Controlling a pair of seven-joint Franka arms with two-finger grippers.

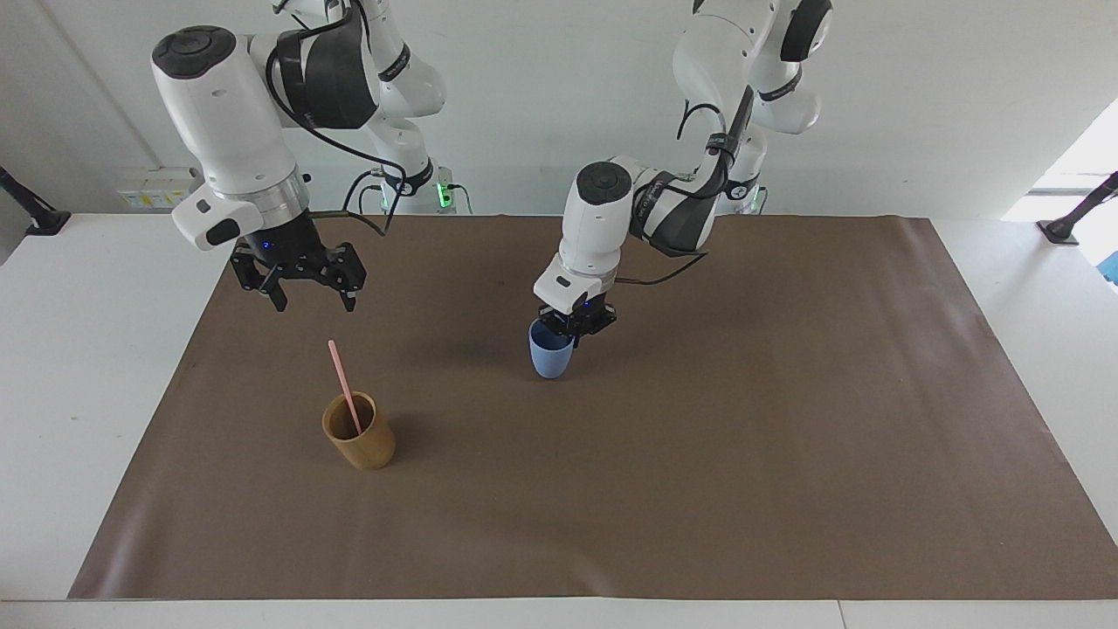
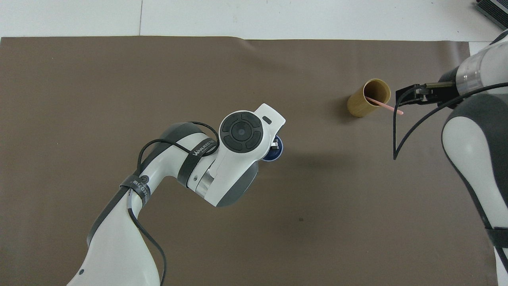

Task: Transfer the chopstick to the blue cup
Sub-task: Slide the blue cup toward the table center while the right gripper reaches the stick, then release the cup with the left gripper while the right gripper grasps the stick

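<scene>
Left gripper [image 1: 573, 333]: clamped on the rim of the small light-blue tapered plastic cup [image 1: 549, 354], one finger inside it, mid-mat.
Blue cup: upright, well in from every edge of the brown paper mat [image 1: 699, 454].
Right gripper [image 1: 311, 296]: jaws wide, holding nothing, over the mat (just above the chopstick's tip).
Chopstick: thin pale-pink stick [image 1: 344, 387] leaning in the tan bamboo-like cylindrical cup [image 1: 360, 434], toward the right arm's end of the mat.

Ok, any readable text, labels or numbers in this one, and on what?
"WANJEED": white print on the black strap around the left arm's forearm; the characters after it are too blurred to read.
Print on the second strap, lower on that arm: too blurred to read.
Nothing else legible.
</scene>
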